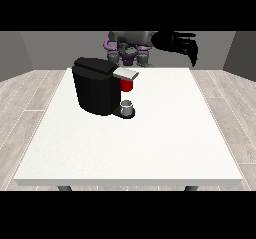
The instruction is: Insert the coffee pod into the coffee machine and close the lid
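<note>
Hovering at upper right, the hand (pixel 181 44) has its fingers hanging relaxed, holding nothing. Machine (pixel 98 85) sits left of center on the table (pixel 150 143), a grey thing (pixel 127 107) on its base.

Bare test room, grey walls (pixel 20 53), wood-plank floor (pixel 30 103), white table (pixel 130 153)
</note>
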`<state>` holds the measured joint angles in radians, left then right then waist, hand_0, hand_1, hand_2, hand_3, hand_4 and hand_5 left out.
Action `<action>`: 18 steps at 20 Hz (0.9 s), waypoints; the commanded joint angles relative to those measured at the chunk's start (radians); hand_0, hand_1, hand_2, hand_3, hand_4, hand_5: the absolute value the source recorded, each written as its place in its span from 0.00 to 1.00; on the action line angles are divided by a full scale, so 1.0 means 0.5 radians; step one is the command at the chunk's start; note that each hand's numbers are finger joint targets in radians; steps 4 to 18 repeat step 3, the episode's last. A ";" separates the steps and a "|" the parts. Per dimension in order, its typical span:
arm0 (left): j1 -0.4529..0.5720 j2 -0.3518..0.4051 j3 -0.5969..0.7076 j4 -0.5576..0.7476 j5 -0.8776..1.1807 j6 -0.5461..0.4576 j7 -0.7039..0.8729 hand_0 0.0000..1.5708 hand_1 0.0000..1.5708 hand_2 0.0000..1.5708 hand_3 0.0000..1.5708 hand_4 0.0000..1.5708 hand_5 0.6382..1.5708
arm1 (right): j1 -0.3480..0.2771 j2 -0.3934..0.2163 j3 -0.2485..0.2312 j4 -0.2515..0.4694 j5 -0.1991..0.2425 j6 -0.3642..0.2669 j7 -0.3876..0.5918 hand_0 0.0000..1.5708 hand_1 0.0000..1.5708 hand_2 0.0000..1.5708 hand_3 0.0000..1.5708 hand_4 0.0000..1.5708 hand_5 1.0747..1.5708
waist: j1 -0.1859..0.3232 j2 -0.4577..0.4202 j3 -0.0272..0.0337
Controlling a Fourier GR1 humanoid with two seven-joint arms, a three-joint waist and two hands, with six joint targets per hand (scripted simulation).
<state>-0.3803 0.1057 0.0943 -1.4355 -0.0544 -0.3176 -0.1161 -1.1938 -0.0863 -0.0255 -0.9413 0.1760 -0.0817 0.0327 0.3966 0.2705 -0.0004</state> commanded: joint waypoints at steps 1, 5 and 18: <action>0.030 0.035 0.111 0.113 0.019 0.056 -0.026 0.00 0.00 0.00 0.00 0.17 1.00 | 0.194 0.164 0.133 -0.083 -0.047 0.079 -0.171 0.00 0.00 0.00 0.00 0.12 1.00 | -0.217 -0.092 0.000; 0.191 0.042 0.083 0.055 0.061 -0.024 0.010 0.00 0.00 0.00 0.00 0.17 1.00 | 0.408 0.167 0.172 -0.085 -0.125 0.041 -0.256 0.00 0.00 0.00 0.00 0.17 1.00 | -0.166 -0.245 0.001; 0.191 0.042 0.083 0.055 0.061 -0.024 0.010 0.00 0.00 0.00 0.00 0.17 1.00 | 0.408 0.167 0.172 -0.085 -0.125 0.041 -0.256 0.00 0.00 0.00 0.00 0.17 1.00 | -0.166 -0.245 0.001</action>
